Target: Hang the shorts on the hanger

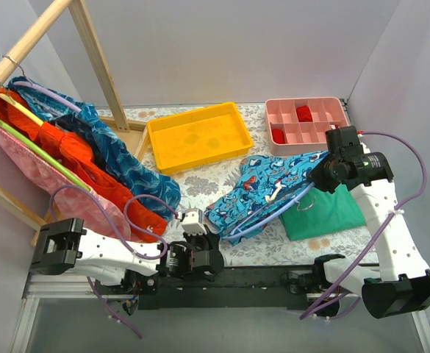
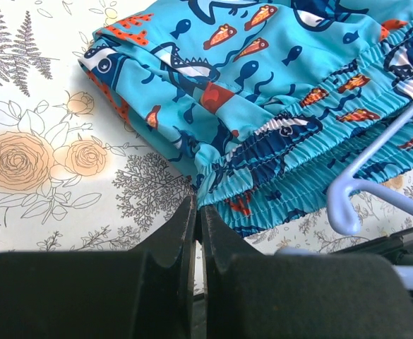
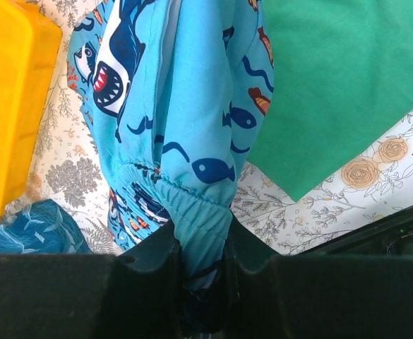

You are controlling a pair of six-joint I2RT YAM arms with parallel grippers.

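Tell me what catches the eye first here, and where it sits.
The turquoise shark-print shorts lie mid-table, with the light-blue hanger across them and the right gripper clamped on their waistband. Behind them sits a bright yellow tray; at left, orange and pink garments hang on a wooden rack.

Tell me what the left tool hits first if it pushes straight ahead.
Most likely the gathered waistband of the turquoise shark-print fabric shorts, its edge pinched between the left tool's fingertips.
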